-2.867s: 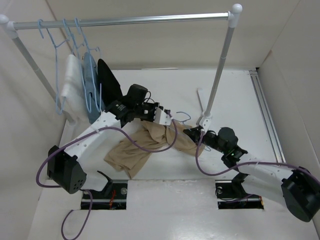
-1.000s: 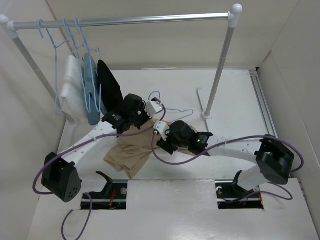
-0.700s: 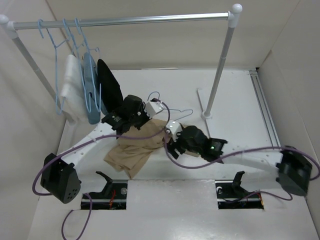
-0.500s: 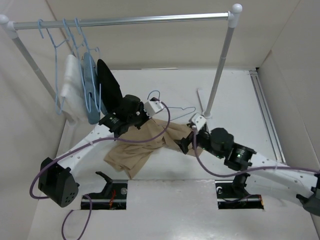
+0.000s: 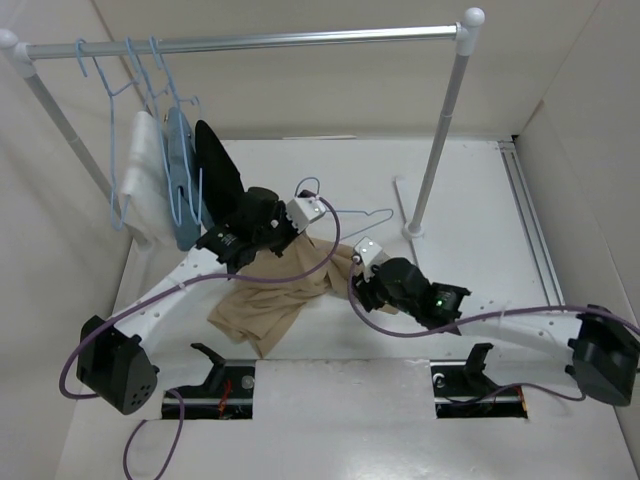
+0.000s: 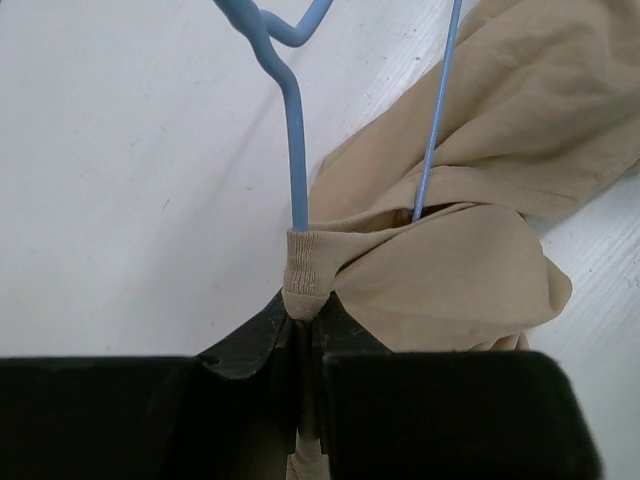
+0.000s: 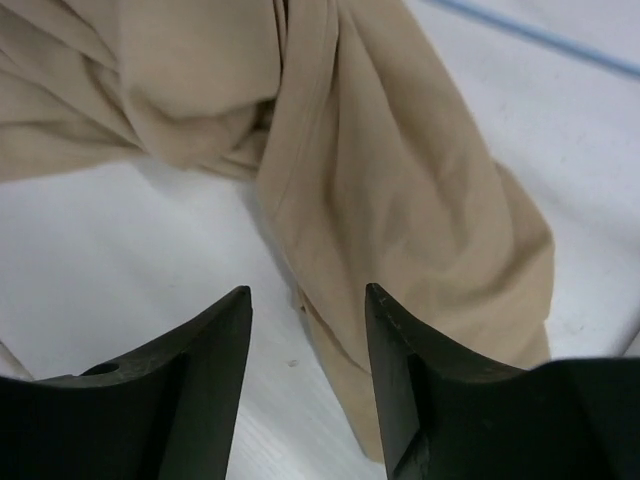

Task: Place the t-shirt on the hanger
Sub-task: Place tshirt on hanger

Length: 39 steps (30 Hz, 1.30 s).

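Although the hanger (image 6: 295,150) already has its bottom bar and one shoulder wire running into the neck opening of the t-shirt (image 5: 275,295), the job looks only partly done. In the top view most of the tan cloth lies bunched and twisted on the table (image 5: 480,200) between the two arms. One loose end trails toward the near edge, and neither shoulder appears drawn over the wire. The hook and a long stretch of bare blue wire stick out beyond the cloth toward the far side. The left gripper (image 6: 303,312) has its jaws pressed together on the ribbed collar, right where the hanger's shoulder wire goes into it, so it seems to pin cloth and wire in one pinch. The right gripper (image 7: 308,300) stands wide apart with nothing between its fingers, poised just over a thick fold at the shirt's right end. What is left, as I judge it, is to spread the body and pull the shoulders down over both arms of the hanger. The t-shirt is thin, soft cotton, heavily creased and rolled on itself, its sleeves not to be told apart in the heap.
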### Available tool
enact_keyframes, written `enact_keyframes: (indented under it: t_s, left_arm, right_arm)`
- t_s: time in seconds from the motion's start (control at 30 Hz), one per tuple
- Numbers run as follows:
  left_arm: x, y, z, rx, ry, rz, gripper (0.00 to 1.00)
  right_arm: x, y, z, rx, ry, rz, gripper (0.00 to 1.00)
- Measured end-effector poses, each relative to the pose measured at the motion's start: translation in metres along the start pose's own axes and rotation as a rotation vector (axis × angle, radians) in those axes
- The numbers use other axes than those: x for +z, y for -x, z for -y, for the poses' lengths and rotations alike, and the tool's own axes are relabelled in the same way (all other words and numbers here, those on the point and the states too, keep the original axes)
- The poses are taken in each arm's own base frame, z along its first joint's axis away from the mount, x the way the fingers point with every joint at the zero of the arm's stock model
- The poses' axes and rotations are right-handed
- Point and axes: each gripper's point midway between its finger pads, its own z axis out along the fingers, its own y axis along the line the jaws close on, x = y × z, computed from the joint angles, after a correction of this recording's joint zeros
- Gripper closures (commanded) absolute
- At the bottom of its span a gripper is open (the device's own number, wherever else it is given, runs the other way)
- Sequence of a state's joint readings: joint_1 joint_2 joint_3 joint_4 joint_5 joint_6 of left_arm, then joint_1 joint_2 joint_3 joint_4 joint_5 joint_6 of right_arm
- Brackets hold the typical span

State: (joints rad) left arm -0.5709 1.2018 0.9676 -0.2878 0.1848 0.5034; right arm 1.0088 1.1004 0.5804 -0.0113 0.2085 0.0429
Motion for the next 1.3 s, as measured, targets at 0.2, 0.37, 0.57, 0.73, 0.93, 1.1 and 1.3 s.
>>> enact_keyframes:
  t_s: [0.2, 0.37, 0.57, 0.73, 0.93, 1.1, 1.3]
  left_arm:
    - [0.000, -0.001, 0.000, -0.007, 0.000, -0.003, 1.00]
    - [0.002, -0.002, 0.000, -0.008, -0.001, -0.008, 1.00]
    - [0.002, -0.003, -0.002, -0.011, 0.003, -0.011, 1.00]
    - [0.002, -0.004, -0.003, -0.013, 0.005, -0.012, 1.00]
    - [0.001, -0.005, -0.005, -0.019, 0.008, -0.014, 1.00]
    - [-0.004, -0.014, -0.015, -0.055, 0.002, -0.020, 1.00]
    - [-0.037, 0.015, 0.003, 0.101, -0.087, 0.134, 1.00]
  right_arm:
    - [0.024, -0.041, -0.008, -0.029, 0.020, -0.157, 0.31]
    - [0.036, -0.045, -0.009, -0.050, 0.017, -0.183, 0.35]
    - [0.056, -0.068, -0.001, -0.038, -0.001, -0.269, 0.53]
    - [0.061, -0.072, 0.014, 0.001, -0.029, -0.289, 0.86]
    - [0.050, -0.056, 0.041, 0.115, -0.079, -0.234, 1.00]
    - [0.006, -0.018, 0.126, 0.371, -0.238, -0.035, 1.00]
    - [-0.033, 0.001, 0.177, 0.537, -0.280, 0.118, 1.00]
